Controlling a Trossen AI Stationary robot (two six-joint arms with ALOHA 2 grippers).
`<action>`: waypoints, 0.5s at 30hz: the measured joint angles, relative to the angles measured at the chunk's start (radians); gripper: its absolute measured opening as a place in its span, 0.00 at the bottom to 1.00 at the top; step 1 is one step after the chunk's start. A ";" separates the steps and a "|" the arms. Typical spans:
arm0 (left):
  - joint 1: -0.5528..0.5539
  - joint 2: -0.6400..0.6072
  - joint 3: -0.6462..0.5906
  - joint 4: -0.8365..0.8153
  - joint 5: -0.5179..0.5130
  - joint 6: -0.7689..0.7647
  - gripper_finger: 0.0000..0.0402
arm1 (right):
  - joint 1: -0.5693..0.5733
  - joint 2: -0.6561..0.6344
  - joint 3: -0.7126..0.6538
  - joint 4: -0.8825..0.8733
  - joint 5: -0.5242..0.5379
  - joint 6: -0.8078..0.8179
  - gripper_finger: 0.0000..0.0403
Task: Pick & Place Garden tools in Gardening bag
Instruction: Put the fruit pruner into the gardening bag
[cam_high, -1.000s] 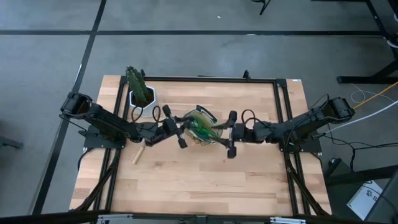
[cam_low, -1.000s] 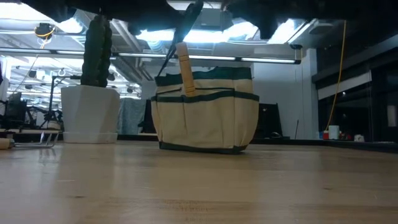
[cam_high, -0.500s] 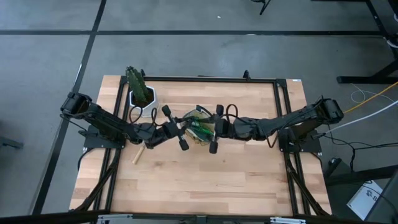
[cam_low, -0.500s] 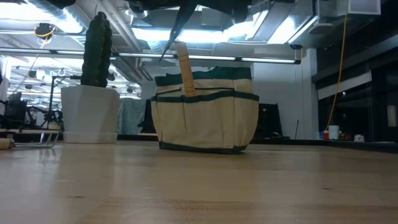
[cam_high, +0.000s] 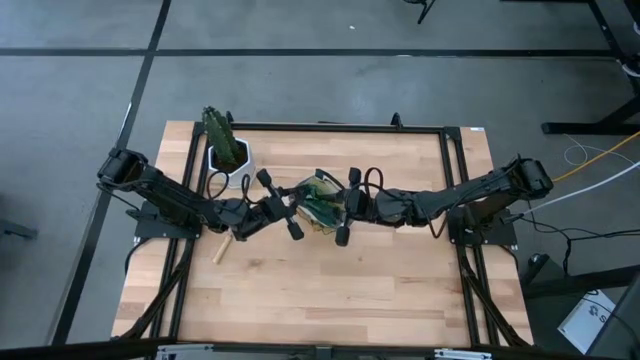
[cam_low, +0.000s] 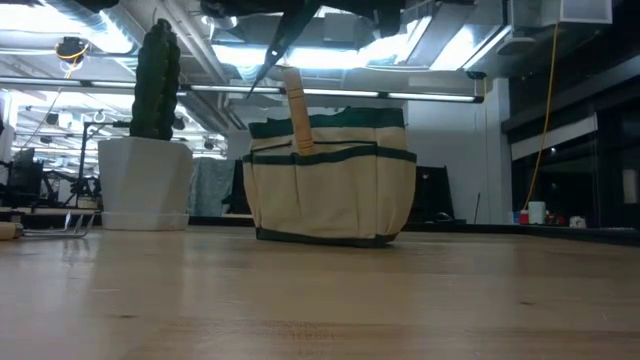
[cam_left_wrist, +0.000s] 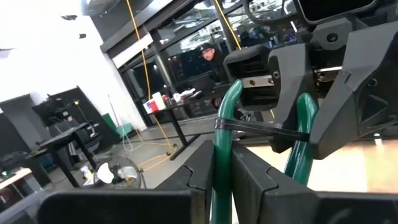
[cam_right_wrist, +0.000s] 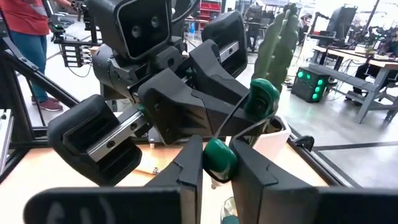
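Note:
The tan gardening bag (cam_low: 330, 180) with green trim stands mid-table (cam_high: 322, 181), a wooden tool handle (cam_low: 297, 110) sticking up from its outer pocket. Above it hang the pruning shears (cam_high: 316, 206); the two green handles (cam_left_wrist: 301, 137) are tied by a thin black strap, and the dark blades (cam_low: 285, 35) slant down toward the bag. My left gripper (cam_high: 300, 208) comes from the table's left and my right gripper (cam_high: 330, 206) from the right. Both are shut on the shears. My left gripper pinches one green handle (cam_left_wrist: 221, 163) of the shears between its two fingers, the handle running on between them. It comes level from the table's left. The shears hang clear above the bag. My right gripper pinches the rounded free end of the other green handle (cam_right_wrist: 219, 155) between its two fingers. It comes level from the table's right, facing my left gripper. The shears stay clear of the bag and the table.
A green cactus in a white pot (cam_high: 226, 150) stands at the far left behind my left arm. A wooden-handled tool (cam_high: 222, 246) lies on the table under that arm. The near half of the table (cam_high: 320, 300) is bare wood.
My right gripper has moved toward the table's left, over the bag and up to the shears that my left gripper holds. My left gripper and the shears have stayed nearly in place above the bag.

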 joint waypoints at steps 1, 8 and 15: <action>-0.003 0.000 0.000 -0.011 0.000 -0.012 0.09 | 0.000 0.000 0.000 -0.008 -0.001 0.000 0.13; -0.029 -0.111 0.109 -0.533 0.055 -0.257 0.20 | 0.000 0.000 0.000 -0.052 -0.026 0.017 0.13; -0.022 -0.202 0.314 -1.079 0.379 -0.477 0.38 | -0.003 0.000 0.000 -0.041 -0.122 0.007 0.13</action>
